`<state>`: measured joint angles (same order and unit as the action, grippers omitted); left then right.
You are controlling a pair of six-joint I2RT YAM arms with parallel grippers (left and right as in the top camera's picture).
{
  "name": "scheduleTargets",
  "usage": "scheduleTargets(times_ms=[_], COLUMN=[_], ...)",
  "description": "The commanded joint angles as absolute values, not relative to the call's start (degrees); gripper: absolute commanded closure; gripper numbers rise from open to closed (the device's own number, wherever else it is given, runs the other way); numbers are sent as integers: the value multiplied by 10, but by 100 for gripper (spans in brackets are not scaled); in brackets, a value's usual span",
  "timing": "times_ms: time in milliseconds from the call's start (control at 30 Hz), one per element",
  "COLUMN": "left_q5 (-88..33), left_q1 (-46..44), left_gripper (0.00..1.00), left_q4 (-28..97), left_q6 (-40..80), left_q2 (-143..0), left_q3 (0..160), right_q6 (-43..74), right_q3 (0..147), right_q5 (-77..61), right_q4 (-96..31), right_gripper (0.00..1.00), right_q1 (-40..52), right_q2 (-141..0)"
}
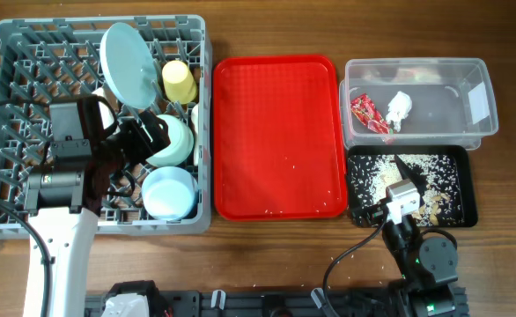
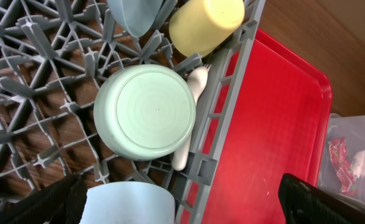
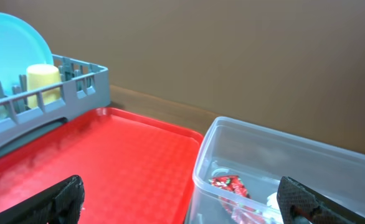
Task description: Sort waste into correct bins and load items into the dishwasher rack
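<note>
The grey dishwasher rack (image 1: 11, 53) holds an upright pale blue plate (image 1: 128, 63), a yellow cup (image 1: 179, 81), an upturned pale bowl (image 2: 146, 112), a second pale blue bowl (image 2: 129, 202) and a white utensil (image 2: 192, 93) along its right wall. My left gripper (image 2: 182, 196) is open above the rack's right side, over the upturned bowl. The clear tub (image 1: 416, 70) holds the red wrapper (image 3: 229, 185) and white tissue (image 1: 400, 107). Rice and scraps (image 1: 386, 172) lie in the black tray (image 1: 465, 189). My right gripper (image 3: 182, 196) is open and empty above the black tray.
A large flat red tray (image 1: 280, 132) lies between the rack and the bins, with a few rice grains on it. The clear tub stands directly behind the black tray. The table's front edge runs just below the rack and trays.
</note>
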<state>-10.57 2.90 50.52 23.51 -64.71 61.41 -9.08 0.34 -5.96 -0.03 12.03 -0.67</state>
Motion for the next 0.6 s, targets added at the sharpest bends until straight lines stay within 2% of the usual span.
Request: scheduleTargets(times_ms=[0, 100, 233, 433, 567], left_q5=[-113, -113, -113, -113, -113], left_q1=[27, 27, 27, 27, 27], left_gripper=[0, 0, 0, 0, 0], left_q4=[504, 504, 504, 504, 504], left_q6=[236, 236, 236, 236, 236], left_q2=[-647, -647, -647, -647, -647], left_q3=[620, 620, 620, 620, 620], right_q6=[-107, -107, -22, -13, -13], right_q3=[3, 3, 3, 3, 3], right_q5=[-43, -31, 101, 3, 3], right_q4=[1, 1, 16, 5, 5], right_gripper=[0, 0, 0, 0, 0], right_q1=[122, 121, 121, 121, 121], right_q2=[-1, -1, -1, -1, -2])
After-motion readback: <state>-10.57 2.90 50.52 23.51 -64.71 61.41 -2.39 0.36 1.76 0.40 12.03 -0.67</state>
